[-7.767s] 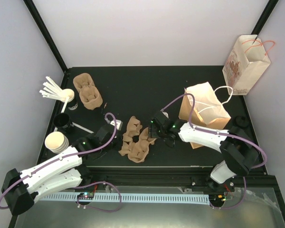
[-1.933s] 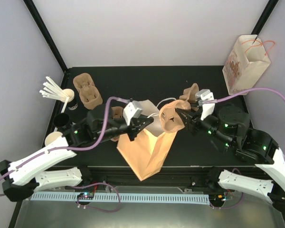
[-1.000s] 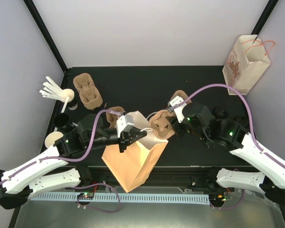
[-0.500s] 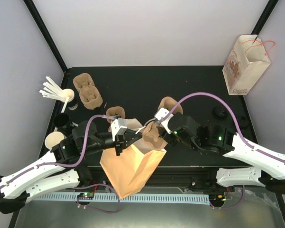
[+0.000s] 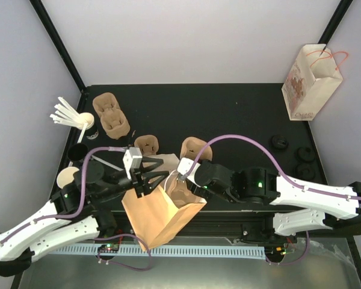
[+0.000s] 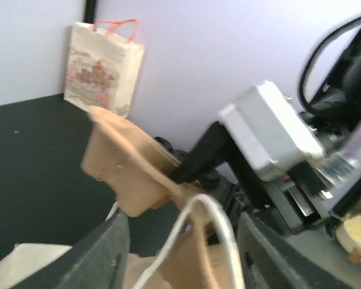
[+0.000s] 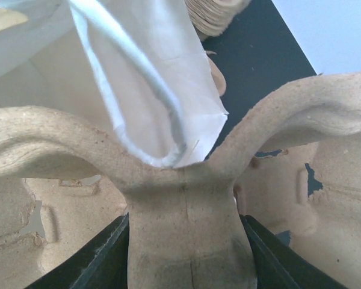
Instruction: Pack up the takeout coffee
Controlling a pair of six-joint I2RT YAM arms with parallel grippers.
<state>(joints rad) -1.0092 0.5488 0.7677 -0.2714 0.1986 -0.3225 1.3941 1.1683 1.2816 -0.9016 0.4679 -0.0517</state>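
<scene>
Right at the near edge the brown bag (image 5: 157, 218) sits open. The right fingers (image 5: 180, 180) are clamped on the middle post of a pulp carrier (image 5: 184, 195) that's partway into the bag's mouth. The left fingers (image 5: 147, 179) are spread at the rim around 11 o'clock, holding nothing; the white handle (image 6: 200, 209) just loops between them. The coffee cup (image 5: 67, 177) is over at 9 o'clock on the counter (image 5: 228, 114). Looks like the carrier-loading step to me. Next up is probably seating it flat, letting go, then fetching the cup.

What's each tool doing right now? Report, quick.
Left tool: open, at the brown paper bag's rim.
Right tool: closed on the brown moulded-pulp cup carrier.
</scene>
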